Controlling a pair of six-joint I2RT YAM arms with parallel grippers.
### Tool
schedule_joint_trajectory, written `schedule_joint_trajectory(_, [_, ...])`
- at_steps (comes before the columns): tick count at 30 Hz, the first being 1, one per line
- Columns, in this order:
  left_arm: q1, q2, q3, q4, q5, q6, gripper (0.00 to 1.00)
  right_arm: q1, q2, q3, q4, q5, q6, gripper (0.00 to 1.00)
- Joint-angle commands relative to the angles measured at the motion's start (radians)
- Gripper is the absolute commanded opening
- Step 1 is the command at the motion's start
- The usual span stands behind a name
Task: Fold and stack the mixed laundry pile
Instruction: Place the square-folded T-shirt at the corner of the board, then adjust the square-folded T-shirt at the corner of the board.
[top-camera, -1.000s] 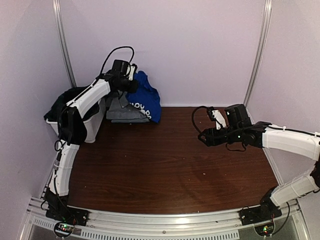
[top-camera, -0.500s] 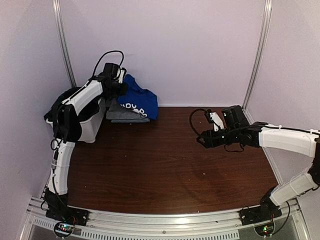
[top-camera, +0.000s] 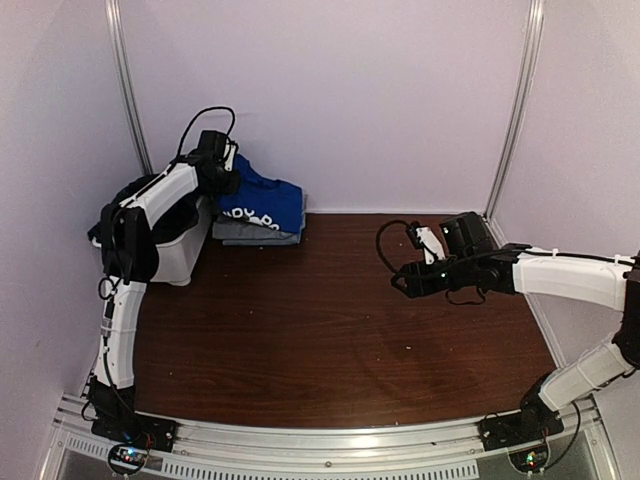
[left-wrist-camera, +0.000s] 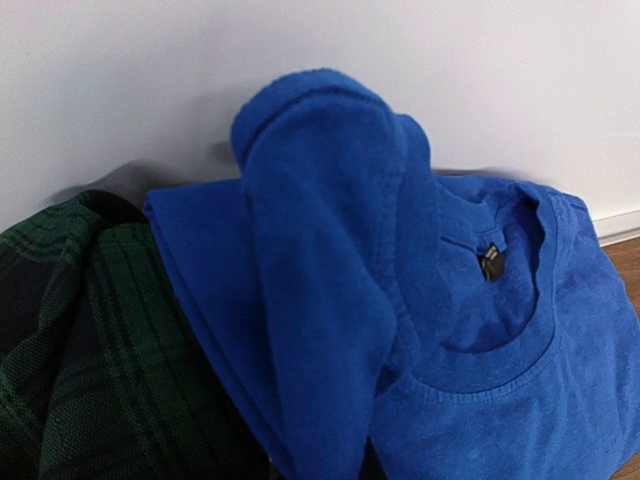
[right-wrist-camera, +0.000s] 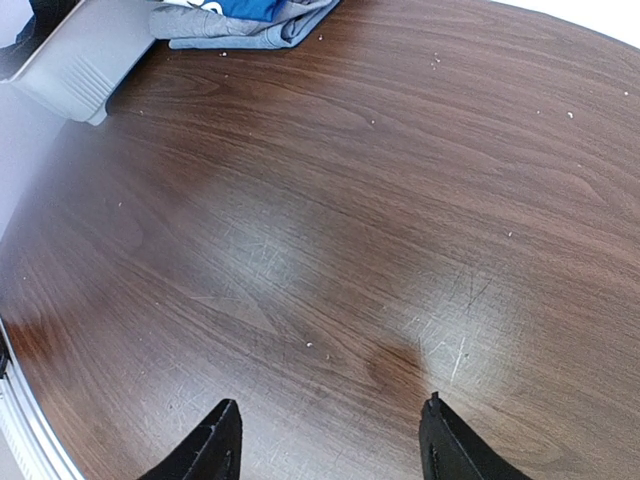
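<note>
Laundry (top-camera: 262, 205) was heaped in the far left corner of the surface (top-camera: 330, 320), against the back wall and just beside the basket (top-camera: 178, 250). The blue T-shirt (left-wrist-camera: 520, 400) was draped over a flat grey piece (top-camera: 250, 232), the tartan skirt (left-wrist-camera: 70, 350) was touching it on the left in the wrist view, and dark pieces (top-camera: 128, 195) were bundled in the basket. A bunched fold of the shirt was raised toward the left wrist camera. The left jaws were all but the tips out of that view and too dark to be made out from above, so it could not be told whether they were clamped on the cloth. The right jaws were spread with nothing between them, held over bare surface well apart from the pile

Trouble could be expected from the bunch: if only a thin pinch of cloth was held, the shirt might be dropped back in a crumple. If the shirt was dragged rather than lifted, the grey piece beneath might be pulled askew, or the skirt carried along. A hem might also be caught on the basket rim. With the right jaws so far off, a one-sided lift would likely leave the shirt twisted

White letters (top-camera: 258, 215) were printed across the shirt, but they were folded over and too small to be read. A small dark neck tag (left-wrist-camera: 490, 262) was seen inside the collar; its marking was not legible
</note>
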Motion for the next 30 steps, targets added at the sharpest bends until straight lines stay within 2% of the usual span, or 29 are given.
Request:
schedule_joint_trajectory(1, [0.013, 0.034, 0.021, 0.072, -0.069, 0.023, 0.05, -0.005, 0.007, 0.035, 0.016, -0.010, 0.006, 0.61])
schedule_joint_trajectory(2, [0.013, 0.039, 0.015, 0.075, -0.067, 0.023, 0.15, -0.005, 0.007, 0.035, 0.015, -0.010, 0.006, 0.61])
schedule_joint_trajectory(4, [0.013, 0.040, 0.007, 0.078, -0.063, 0.022, 0.39, -0.006, 0.008, 0.034, 0.014, -0.008, 0.006, 0.62])
schedule_joint_trajectory(5, [0.012, 0.039, 0.008, 0.076, -0.069, 0.018, 0.48, -0.005, 0.009, 0.034, 0.014, -0.009, 0.007, 0.61])
schedule_joint_trajectory(9, [0.012, 0.011, 0.010, 0.071, -0.092, 0.017, 0.65, -0.005, 0.012, 0.038, 0.011, -0.012, 0.008, 0.62])
schedule_joint_trajectory(17, [-0.024, -0.075, 0.006, 0.068, -0.061, 0.090, 0.78, -0.006, 0.010, 0.040, 0.019, -0.016, 0.008, 0.63])
schedule_joint_trajectory(20, [-0.076, -0.093, -0.021, 0.066, -0.026, 0.145, 0.78, -0.005, 0.009, 0.049, 0.017, -0.009, 0.006, 0.63])
schedule_joint_trajectory(26, [-0.145, -0.149, -0.200, 0.113, 0.083, 0.202, 0.74, -0.007, 0.020, 0.070, 0.018, -0.009, 0.002, 0.64])
schedule_joint_trajectory(30, [-0.186, -0.240, -0.397, 0.206, 0.072, 0.265, 0.86, -0.010, 0.025, 0.072, 0.019, -0.019, 0.003, 0.64])
